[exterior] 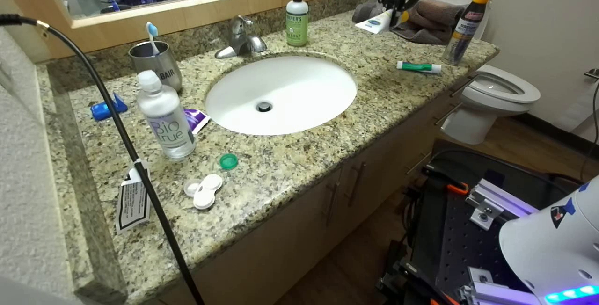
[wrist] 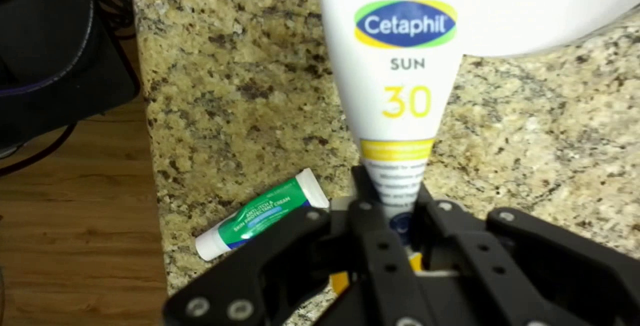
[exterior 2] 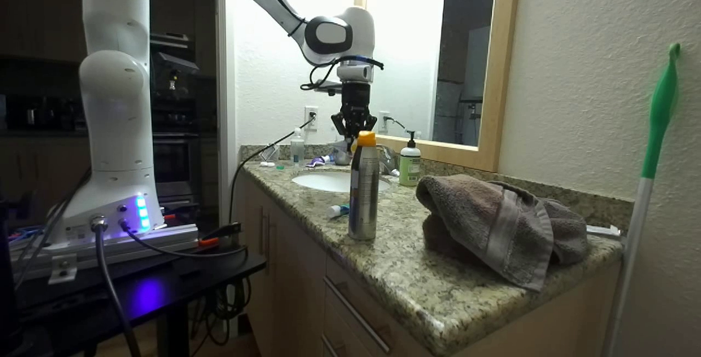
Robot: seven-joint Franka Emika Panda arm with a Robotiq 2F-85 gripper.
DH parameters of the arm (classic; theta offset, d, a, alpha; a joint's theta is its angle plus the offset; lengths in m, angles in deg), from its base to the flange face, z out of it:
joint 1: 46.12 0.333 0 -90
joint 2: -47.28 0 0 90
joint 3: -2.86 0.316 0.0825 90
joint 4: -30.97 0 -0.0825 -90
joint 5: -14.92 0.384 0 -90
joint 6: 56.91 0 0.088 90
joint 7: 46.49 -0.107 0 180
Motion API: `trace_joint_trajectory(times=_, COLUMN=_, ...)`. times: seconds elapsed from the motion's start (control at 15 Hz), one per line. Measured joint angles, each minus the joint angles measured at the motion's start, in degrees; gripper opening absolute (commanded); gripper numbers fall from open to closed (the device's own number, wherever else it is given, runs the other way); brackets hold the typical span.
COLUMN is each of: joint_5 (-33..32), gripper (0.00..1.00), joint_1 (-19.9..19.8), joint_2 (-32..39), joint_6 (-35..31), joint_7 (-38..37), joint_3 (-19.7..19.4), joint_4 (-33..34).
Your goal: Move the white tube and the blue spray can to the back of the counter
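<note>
In the wrist view, the gripper (wrist: 394, 201) is pinching one white tube (wrist: 397, 78) near its narrow end, over the counter (wrist: 235, 116); I'd be lowering it flat at the back before releasing. In both exterior views, one blue spray can (exterior: 466, 28) is standing near the front edge, one green tube (exterior: 419, 67) lying nearby.

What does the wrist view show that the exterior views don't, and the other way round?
Only the wrist view lets you read Cetaphil SUN 30 on the white tube, pinched in the jaws, and anti-itch on the green tube.

Only the exterior views show the mirror, faucet, soap bottle, towel and whole spray can.

All share the counter, sink, green tube and jaws.
</note>
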Motion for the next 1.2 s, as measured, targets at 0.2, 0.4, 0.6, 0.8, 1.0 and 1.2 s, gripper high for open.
trace_joint_trajectory(times=0.2, joint_5=0.0, gripper=0.04, joint_1=0.1, joint_2=-0.43, joint_6=0.48, joint_7=-0.28, joint_3=0.12, joint_4=0.48)
trace_joint_trajectory(times=0.4, joint_5=0.73, gripper=0.04, joint_1=0.1, joint_2=0.74, joint_6=-0.95, joint_7=-3.7, joint_3=0.18, joint_4=1.17)
trace_joint_trajectory(times=0.6, joint_5=8.93, gripper=0.04, joint_1=0.14, joint_2=6.88, joint_6=-1.21, joint_7=-9.36, joint_3=1.02, joint_4=8.48)
trace_joint_trajectory(times=0.8, joint_5=14.22, gripper=0.04, joint_1=0.28, joint_2=14.31, joint_6=-1.02, joint_7=-17.27, joint_3=1.68, joint_4=19.1)
trace_joint_trajectory(times=1.0, joint_5=14.41, gripper=0.04, joint_1=-0.17, joint_2=21.92, joint_6=-1.09, joint_7=-27.11, joint_3=1.05, joint_4=28.97)
trace_joint_trajectory(times=1.2, joint_5=14.14, gripper=0.04, joint_1=-1.74, joint_2=29.19, joint_6=-0.98, joint_7=-35.81, joint_3=-0.63, joint_4=37.55)
